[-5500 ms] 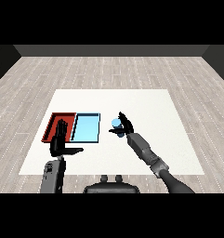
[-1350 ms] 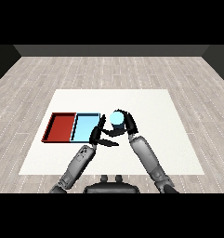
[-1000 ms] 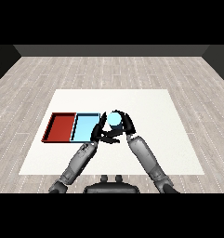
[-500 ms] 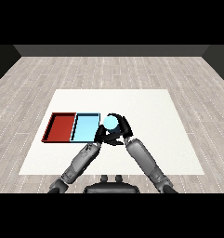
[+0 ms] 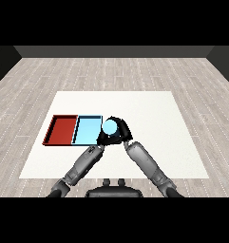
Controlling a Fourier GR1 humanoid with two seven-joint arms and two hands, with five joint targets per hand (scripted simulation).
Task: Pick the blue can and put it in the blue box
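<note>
On the white table [image 5: 149, 114] lay two trays, one red tray [image 5: 62, 130] and one light blue tray [image 5: 87, 129], with one blue can [image 5: 109, 126] just right of the blue one, right hand [image 5: 123, 135] curled round it, left hand [image 5: 103, 139] crowding in, fingers indistinct.

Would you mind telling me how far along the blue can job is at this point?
Done: the round light blue can is off the white table, with both the right robot hand and the left robot hand curled around it. In hand: it sits by the right edge of the shallow light blue tray. Left: placing it inside and letting go.
</note>
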